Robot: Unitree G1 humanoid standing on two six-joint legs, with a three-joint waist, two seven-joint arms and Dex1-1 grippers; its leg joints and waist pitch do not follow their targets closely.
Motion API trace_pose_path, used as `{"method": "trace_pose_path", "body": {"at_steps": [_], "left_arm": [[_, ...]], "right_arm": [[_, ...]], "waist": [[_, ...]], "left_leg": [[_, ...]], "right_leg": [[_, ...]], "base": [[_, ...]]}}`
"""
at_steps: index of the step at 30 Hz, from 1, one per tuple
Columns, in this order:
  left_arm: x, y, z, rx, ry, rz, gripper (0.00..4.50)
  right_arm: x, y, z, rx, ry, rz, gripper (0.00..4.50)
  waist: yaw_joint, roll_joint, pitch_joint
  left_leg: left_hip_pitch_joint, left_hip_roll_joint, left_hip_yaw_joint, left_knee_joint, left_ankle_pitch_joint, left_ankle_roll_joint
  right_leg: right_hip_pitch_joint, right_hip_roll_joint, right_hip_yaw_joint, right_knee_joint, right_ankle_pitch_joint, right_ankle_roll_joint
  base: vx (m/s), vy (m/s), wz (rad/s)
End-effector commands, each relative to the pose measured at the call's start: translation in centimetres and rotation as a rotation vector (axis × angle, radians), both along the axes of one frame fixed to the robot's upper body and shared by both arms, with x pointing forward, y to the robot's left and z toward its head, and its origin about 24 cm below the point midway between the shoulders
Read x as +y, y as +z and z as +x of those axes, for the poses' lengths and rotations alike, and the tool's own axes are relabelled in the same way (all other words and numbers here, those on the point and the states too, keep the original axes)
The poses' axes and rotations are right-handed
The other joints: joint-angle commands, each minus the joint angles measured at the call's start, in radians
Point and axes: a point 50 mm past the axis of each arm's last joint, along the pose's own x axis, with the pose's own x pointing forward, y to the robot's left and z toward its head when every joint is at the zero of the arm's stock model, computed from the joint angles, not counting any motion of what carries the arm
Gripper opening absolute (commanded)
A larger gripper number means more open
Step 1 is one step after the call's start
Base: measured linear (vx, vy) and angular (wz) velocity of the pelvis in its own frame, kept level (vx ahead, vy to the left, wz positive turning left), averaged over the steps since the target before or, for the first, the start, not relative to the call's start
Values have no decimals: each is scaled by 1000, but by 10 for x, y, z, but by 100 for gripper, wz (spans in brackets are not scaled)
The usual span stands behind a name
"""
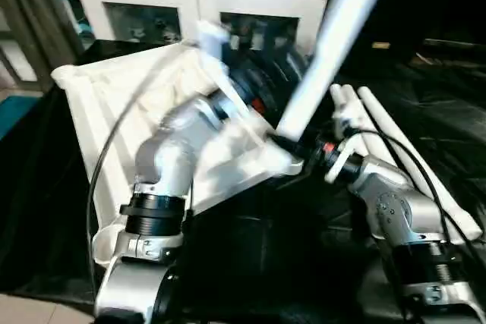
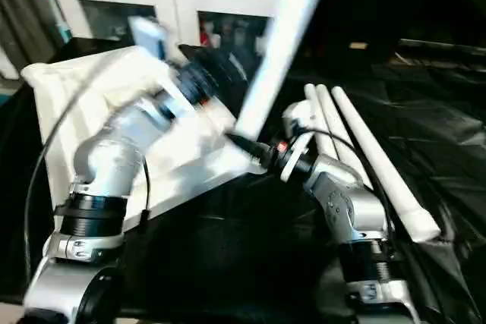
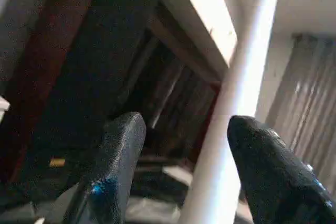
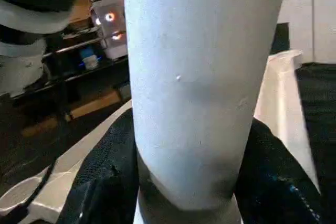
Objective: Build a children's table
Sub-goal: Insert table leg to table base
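Closest to the lens: two silver forearms, right gripper (image 4: pixel 184 203) with black fingers (image 4: pixel 105 192) clamped on a long round white plastic leg (image 1: pixel 334 32) slanting to the upper right of the frame. Leg's lower end at the rounded corner socket of the tilted white square ribbed tabletop (image 1: pixel 91 104), centre-left. Left gripper (image 3: pixel 178 177), fingers spread, beside the leg, gripping nothing. Three more white tapered legs (image 1: pixel 402 149) lying right of centre on the black-covered desk (image 1: pixel 448 127). Step, seemingly: seating this leg. Next: line up, push home.
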Motion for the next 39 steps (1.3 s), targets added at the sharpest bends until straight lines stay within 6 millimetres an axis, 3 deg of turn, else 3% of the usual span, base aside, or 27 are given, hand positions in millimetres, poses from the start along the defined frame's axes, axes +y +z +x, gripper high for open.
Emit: {"method": "trace_pose_path", "body": {"at_steps": [1, 3, 5, 6, 8, 10, 13, 18, 21, 24, 25, 26, 30, 31, 33, 37, 39], "left_arm": [[5, 9, 2, -8, 24, -39, 301], [8, 6, 8, 20, 68, -24, 301], [9, -2, 19, 50, 176, 104, 301], [2, -9, 21, 20, 203, 257, 301], [-13, -13, 13, -48, 142, 367, 301], [-24, -9, 4, -80, 65, 353, 301], [-31, -7, -3, -84, 6, 337, 301], [-43, -6, -15, -141, -97, 349, 301], [-40, -8, -11, -129, -56, 367, 301], [-23, -11, 4, -91, 80, 391, 301], [-17, -11, 8, -86, 111, 390, 301], [-9, -8, 10, -82, 141, 376, 301], [17, -2, 16, -57, 216, 309, 301], [22, -1, 18, -37, 233, 289, 301], [29, -2, 23, -2, 273, 262, 301], [23, -8, 27, 17, 303, 315, 301], [8, -13, 27, 5, 296, 393, 301]], "right_arm": [[-1, 6, 3, -35, -27, 2, 189], [-1, 6, 3, -36, -34, 5, 189], [-2, 6, 3, -34, -36, 10, 189], [-1, 5, 3, -34, -38, 5, 189], [1, 2, 2, -32, -32, -9, 189], [1, 1, 1, -27, -31, -21, 189], [0, -1, 2, -27, -40, -41, 189], [1, -2, 3, -27, -45, -52, 189], [1, -2, 3, -30, -47, -55, 189], [-2, -2, 5, -34, -77, -64, 189], [-4, -2, 6, -37, -90, -63, 189], [-7, -1, 8, -40, -115, -62, 189], [-16, -1, 14, -49, -184, -63, 189], [-17, -1, 14, -49, -194, -67, 189], [-17, -1, 15, -45, -194, -64, 189], [-11, -2, 15, -44, -167, -66, 189], [-7, -3, 15, -49, -154, -78, 189]], "waist": [[0, 0, -75], [1, -1, -75], [-1, -4, -75], [-1, 6, -76], [-1, 2, -77], [4, 7, -80], [4, 2, -81], [-2, 5, -73], [-4, 5, -73], [-6, 3, -73], [-7, -1, -73], [-7, 4, -74], [-12, -3, -75], [-11, 2, -75], [-11, -2, -75], [-3, -3, -75], [-1, -3, -75]], "left_leg": [[5, 41, -12, -59, -43, 97], [5, 39, -13, -60, -45, 94], [6, 39, -14, -61, -45, 97], [8, 40, -16, -60, -44, 97], [8, 42, -18, -61, -34, 99], [8, 46, -15, -58, -3, 90], [4, 44, -14, -56, 2, 94], [5, 42, -12, -62, -75, 75], [5, 44, -13, -63, -78, 70], [6, 38, -13, -63, -82, 65], [5, 39, -13, -65, -80, 64], [6, 40, -13, -64, -80, 59], [5, 39, -12, -64, -73, 60], [5, 39, -12, -63, -64, 60], [5, 37, -10, -62, -56, 67], [5, 39, -10, -61, -45, 92], [6, 42, -10, -61, -42, 97]], "right_leg": [[66, -74, 41, -59, 74, -273], [67, -74, 41, -59, 76, -268], [67, -71, 40, -61, 72, -254], [66, -75, 41, -59, 68, -244], [66, -75, 41, -61, 68, -226], [64, -78, 42, -52, 128, -259], [68, -79, 41, -45, 184, -290], [68, -79, 43, -61, 60, -277], [67, -77, 42, -61, 48, -270], [68, -75, 42, -67, 15, -246], [68, -75, 42, -67, 11, -245], [66, -76, 41, -65, 12, -247], [65, -76, 41, -63, 24, -250], [63, -76, 40, -59, 35, -259], [64, -73, 40, -58, 47, -263], [62, -76, 41, -59, 48, -255], [60, -77, 41, -60, 46, -252]], "base": [[0, 0, 0], [0, 0, 0], [0, 0, 0], [0, 0, 0], [0, 0, 0], [0, 0, 0], [0, 0, 0], [0, 0, 0], [0, 0, 0], [0, 0, 0], [0, 0, 0], [0, 0, 0], [0, 0, 0], [0, 0, 0], [0, 0, 0], [0, 0, 0], [0, 0, 0]]}}
